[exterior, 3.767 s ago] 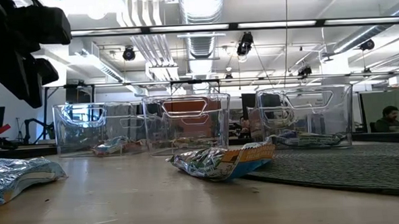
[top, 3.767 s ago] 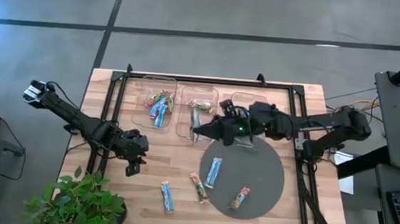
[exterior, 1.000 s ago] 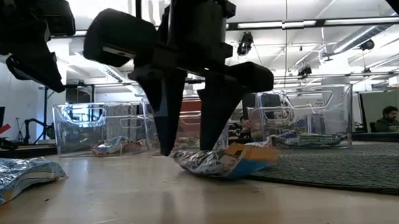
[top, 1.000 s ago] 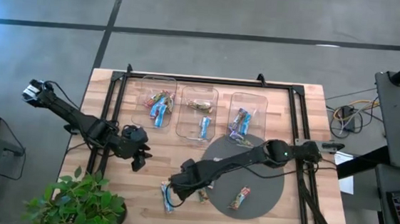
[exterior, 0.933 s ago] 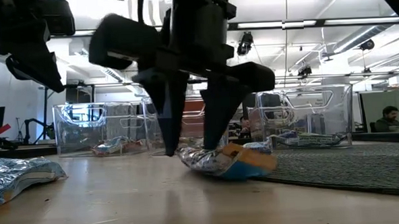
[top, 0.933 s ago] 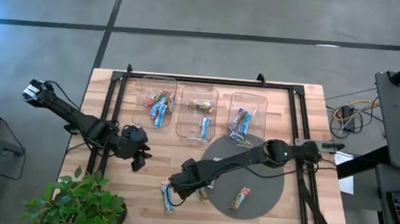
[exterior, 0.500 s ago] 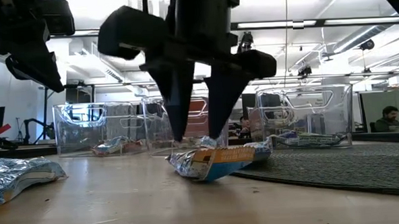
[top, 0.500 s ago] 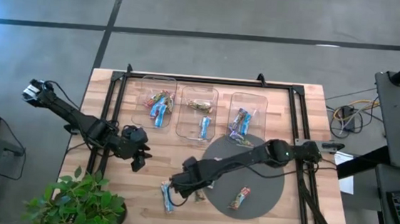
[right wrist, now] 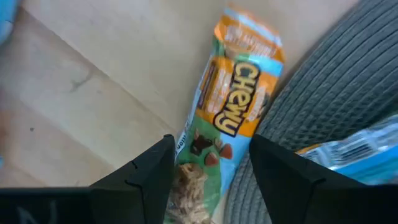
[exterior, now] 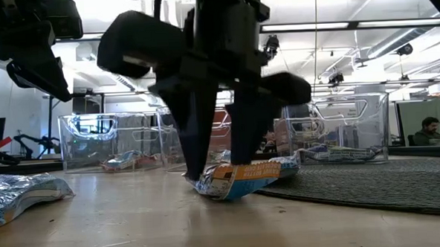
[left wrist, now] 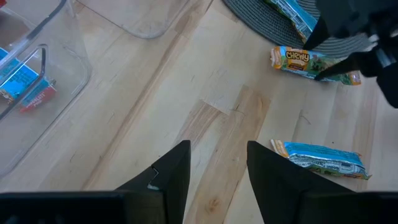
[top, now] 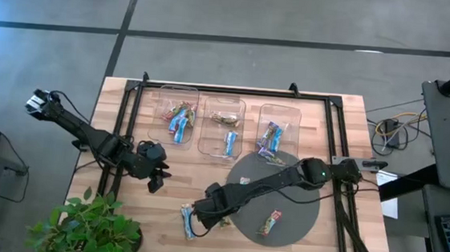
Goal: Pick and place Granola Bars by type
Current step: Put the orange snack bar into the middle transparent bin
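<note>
The right gripper (exterior: pixel 218 168) stands over the orange-and-green wrapped "Chewy" granola bar (right wrist: pixel 227 143), which lies on the wooden table (top: pixel 114 206) with one end at the edge of the round grey woven mat (top: pixel 300 196). In the right wrist view the two dark fingers (right wrist: pixel 140 177) sit either side of the bar's near end, jaws apart and not yet pinching the wrapper. The straddle looks intended to take the bar across its narrow width, where the foil gives the firmest hold.

A light-blue wrapped bar (top: pixel 188 220) lies on the bare wood just beside the gripper, on the side away from the mat. Another blue bar (left wrist: pixel 292 15) rests on the mat near the Chewy bar, and a further bar (top: pixel 270 221) lies nearer the mat's middle.

Three clear plastic bins (top: pixel 222 110) stand in a row beyond the mat, each already holding bars, so sorting appears part done.

The left gripper (left wrist: pixel 217 168) waits well apart from the mat, on the far side of the blue bar, jaws apart and holding nothing.
</note>
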